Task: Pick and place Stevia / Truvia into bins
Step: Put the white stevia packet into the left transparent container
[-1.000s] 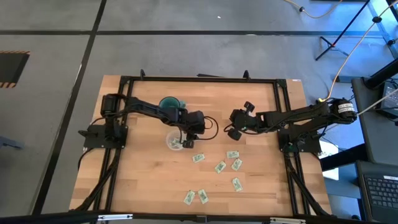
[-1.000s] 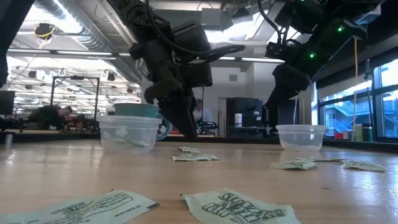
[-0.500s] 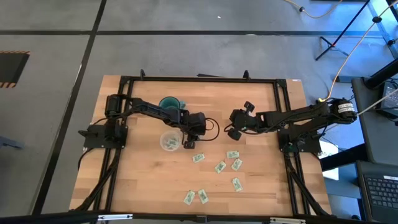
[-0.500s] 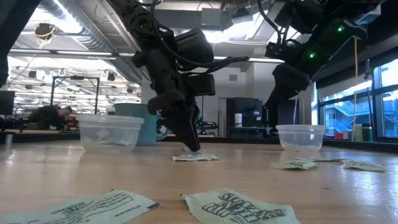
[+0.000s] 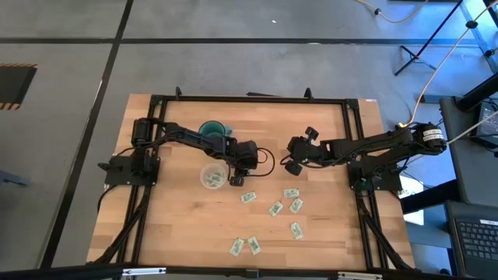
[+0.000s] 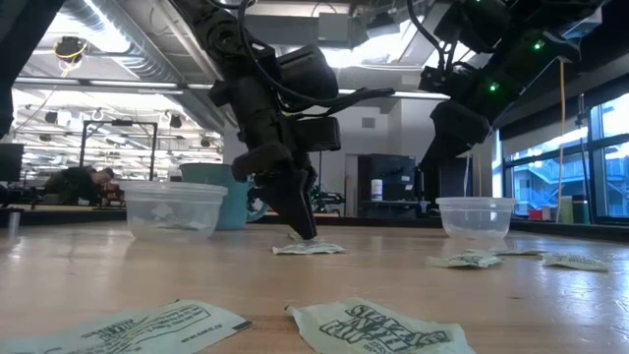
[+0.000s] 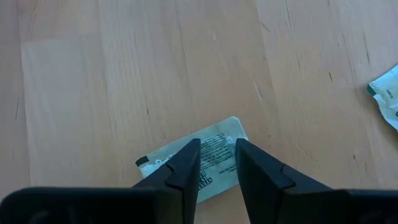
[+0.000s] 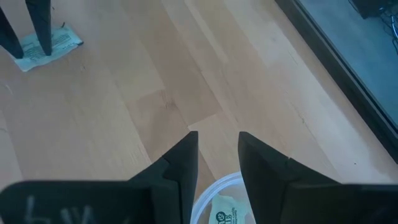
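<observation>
Sorting is partly done: each clear round plastic cup (image 5: 212, 176) (image 8: 219, 202) is holding white-and-green paper sachets, while roughly eight are lying loose on the wooden table (image 5: 179, 225). Left gripper (image 7: 216, 163) is straddling one sachet (image 7: 214, 155), fingers apart. Right gripper (image 8: 217, 154) is hovering parted, holding nothing, above its cup.

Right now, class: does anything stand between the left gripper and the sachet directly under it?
Nothing visible does. The left gripper is open, its fingertips straddling the Stevia sachet, which lies flat on bare wood table.
</observation>
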